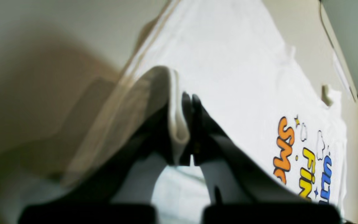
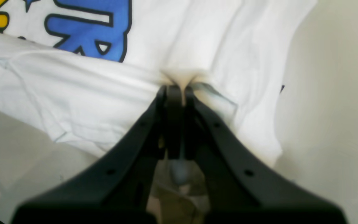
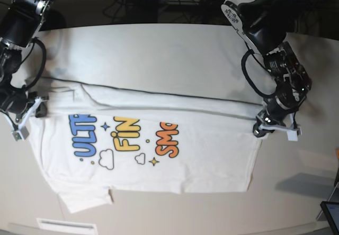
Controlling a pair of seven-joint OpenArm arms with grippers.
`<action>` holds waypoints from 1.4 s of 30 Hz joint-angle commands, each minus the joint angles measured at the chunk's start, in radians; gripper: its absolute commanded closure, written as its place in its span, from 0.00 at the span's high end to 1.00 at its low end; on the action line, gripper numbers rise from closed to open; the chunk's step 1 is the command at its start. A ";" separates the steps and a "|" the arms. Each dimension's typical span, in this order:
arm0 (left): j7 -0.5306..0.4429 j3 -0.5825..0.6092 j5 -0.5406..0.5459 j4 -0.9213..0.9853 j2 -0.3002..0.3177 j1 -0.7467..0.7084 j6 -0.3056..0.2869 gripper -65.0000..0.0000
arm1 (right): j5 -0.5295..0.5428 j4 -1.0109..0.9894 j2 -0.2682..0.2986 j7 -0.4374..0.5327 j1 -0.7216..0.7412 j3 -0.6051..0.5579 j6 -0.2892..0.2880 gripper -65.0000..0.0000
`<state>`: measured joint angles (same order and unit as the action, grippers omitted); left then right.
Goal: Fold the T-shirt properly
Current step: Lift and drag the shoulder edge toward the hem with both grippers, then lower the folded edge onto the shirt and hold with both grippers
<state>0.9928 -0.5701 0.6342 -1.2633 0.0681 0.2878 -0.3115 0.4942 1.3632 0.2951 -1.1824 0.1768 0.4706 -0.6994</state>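
The right tool (image 2: 177, 90) is pinching the T-shirt (image 3: 159, 134) near the tabletop's (image 3: 159, 50) left edge. The shirt is lying print-up across the tabletop's middle, its far edge pulled taut. Near the right edge, the left tool (image 1: 187, 102) is clamping its fabric.

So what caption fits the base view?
Two pincers hold a printed T-shirt taut across a table.

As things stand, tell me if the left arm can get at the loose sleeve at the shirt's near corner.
Probably not right away. The left gripper is shut on the T-shirt at its hem end, while that sleeve lies flat at the far end of the table, nearer the right gripper. It would have to let go first.
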 commanded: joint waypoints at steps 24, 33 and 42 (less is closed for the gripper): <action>-0.061 0.026 0.016 0.040 0.126 0.087 0.021 0.52 | -0.136 -0.118 0.072 0.329 0.109 -0.115 0.001 0.64; -0.200 0.160 0.016 -0.043 0.240 0.000 0.019 0.51 | -0.490 0.009 0.042 0.638 0.025 -0.115 0.001 0.65; -0.443 0.258 0.016 -0.379 0.263 -0.387 0.021 0.00 | -0.734 0.463 -0.118 0.655 -0.299 -0.118 0.001 0.22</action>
<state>0.5816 -0.3134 0.6292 -1.6184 0.3164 -0.1207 -0.2829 -0.2516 1.8130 0.1696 -0.5472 -0.1368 0.3527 -0.7059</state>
